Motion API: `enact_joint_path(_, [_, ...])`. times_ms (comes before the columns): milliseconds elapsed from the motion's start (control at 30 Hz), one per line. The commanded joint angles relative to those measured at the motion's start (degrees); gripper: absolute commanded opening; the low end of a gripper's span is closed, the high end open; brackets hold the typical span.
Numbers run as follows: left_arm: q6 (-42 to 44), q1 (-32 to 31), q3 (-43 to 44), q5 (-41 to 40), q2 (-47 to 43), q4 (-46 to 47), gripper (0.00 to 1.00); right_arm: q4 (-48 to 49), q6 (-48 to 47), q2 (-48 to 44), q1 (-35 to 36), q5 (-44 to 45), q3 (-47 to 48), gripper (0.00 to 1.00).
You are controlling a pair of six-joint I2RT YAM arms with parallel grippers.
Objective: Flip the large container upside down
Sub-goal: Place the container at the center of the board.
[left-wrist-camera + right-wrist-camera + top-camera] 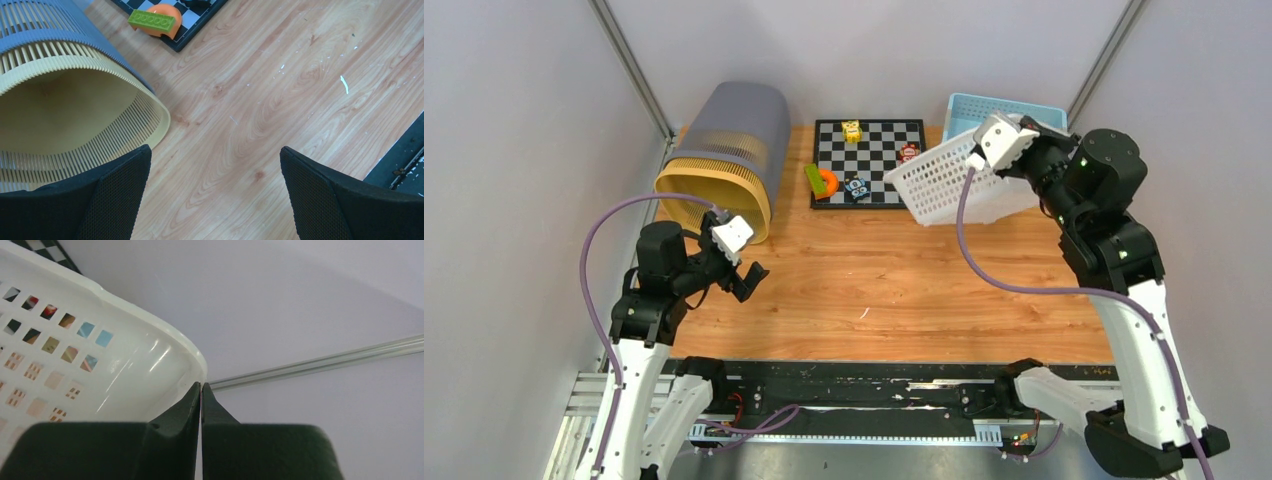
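**Hamper on its side left of the chessboard; white basket tipped up at its right**

Nearest the arms' bases, the left gripper hangs over the bare wooden table, near-left of the chessboard. Its fingers are spread wide with nothing between them.

Just beyond it and left of the chessboard lies the laundry hamper, down on its side. Its long axis runs flat along the table from near to far. The yellow slatted mouth points at the near edge, close to the left gripper. The grey closed end points at the back wall.

A green brick rests against an orange piece on the chessboard's left edge. Small toy figures stand further in on the squares.

Right of the chessboard, the white basket is raised and tilted. Its long axis runs roughly left to right, and its left corner reaches over the board's right edge. One perforated long wall faces up toward the overhead camera. Which way its opening faces is unclear.

The right gripper sits at the basket's upper rim with its fingers pressed flat together. The rim lies against the tips. Whether any of the rim is nipped between them cannot be told.

Behind the white basket, right of the board's far corner, stands a blue basket.
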Motion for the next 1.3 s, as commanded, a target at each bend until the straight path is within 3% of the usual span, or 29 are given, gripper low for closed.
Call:
enact_joint_path(0, [0.6,0.4,-0.2,1.2,-0.6,0.3,1.00,-8.4,3.9,-4.6,0.9,-5.2,-1.3,0.02])
enact_joint_path(267, [1.1,0.4,-0.1,1.5,-0.9,-0.1,1.00,-21.8,7.8,-10.5,0.9,-14.9,-4.8,0.02])
enact_joint_path(533, [2.0,0.5,0.2,3.2,-0.8,-1.2,1.00,-23.8,8.8,-14.9,0.9,-17.5,-13.3,0.02])
enact_joint_path(700, [2.9,0.5,0.6,4.6,-0.9,-2.2,1.00,-32.6,6.5,-16.0,0.9,-23.1,-11.6,0.02])
enact_joint_path(967, [3.7,0.5,0.9,5.8,-0.7,-3.2,1.00,-44.5,4.3,-17.2,0.9,-39.0,-9.3,0.02])
enact_joint_path(1133, [4.2,0.4,1.0,6.6,-0.8,-3.8,1.00,-47.1,1.8,-17.6,1.0,-41.4,-10.7,0.02])
enact_joint_path(1200, [4.4,0.4,0.9,6.7,-0.7,-3.9,1.00,-46.5,1.8,-17.5,1.0,-41.2,-12.4,0.05])
enact_joint_path(1267, [4.4,0.5,0.9,6.8,-0.8,-4.0,1.00,-44.2,3.5,-17.4,1.0,-40.6,-15.0,0.16])
